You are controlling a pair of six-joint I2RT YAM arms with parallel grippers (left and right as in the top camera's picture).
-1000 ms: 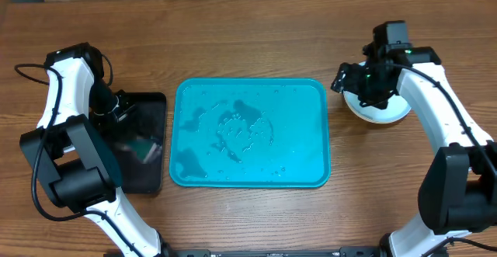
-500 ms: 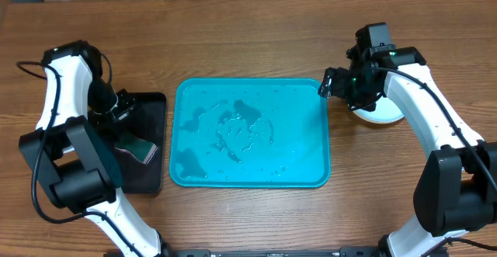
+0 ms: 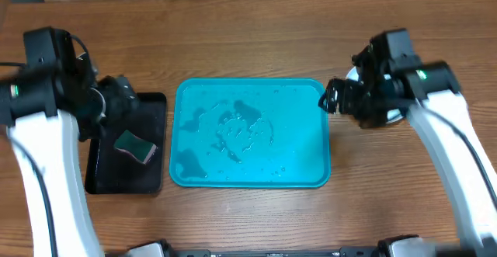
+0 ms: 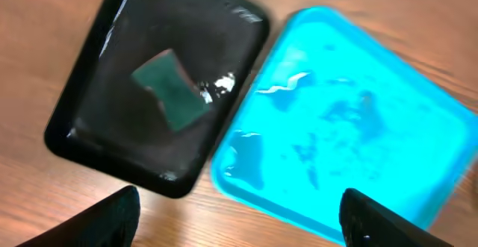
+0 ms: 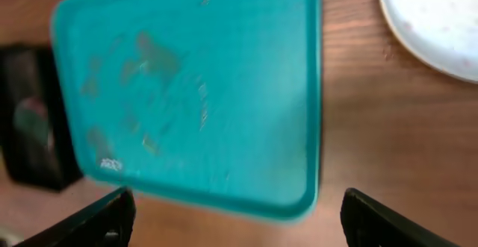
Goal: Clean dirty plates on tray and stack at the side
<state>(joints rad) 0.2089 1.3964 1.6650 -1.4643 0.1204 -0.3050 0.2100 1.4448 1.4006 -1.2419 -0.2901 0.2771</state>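
We see the tabletop (image 3: pixel 248 24) bearing the turquoise tray (image 3: pixel 295 109) at its middle, wet, with its long axis running from left edge to right edge. A small pale mark on it is too blurred to read. The black tray (image 3: pixel 147 175) lies just beside it toward the left edge. A speckled white plate (image 5: pixel 441 23) sits toward the right edge, off the turquoise tray. A green sponge (image 3: pixel 135 147) lies in the black tray. The left claw (image 4: pixel 239 224) and right claw (image 5: pixel 239 221) are spread wide, holding nothing.

wooden table (image 3: pixel 248 39) carries turquoise tray (image 3: pixel 299 137), black tray (image 3: pixel 124 175) and white plate (image 5: pixel 437 19).
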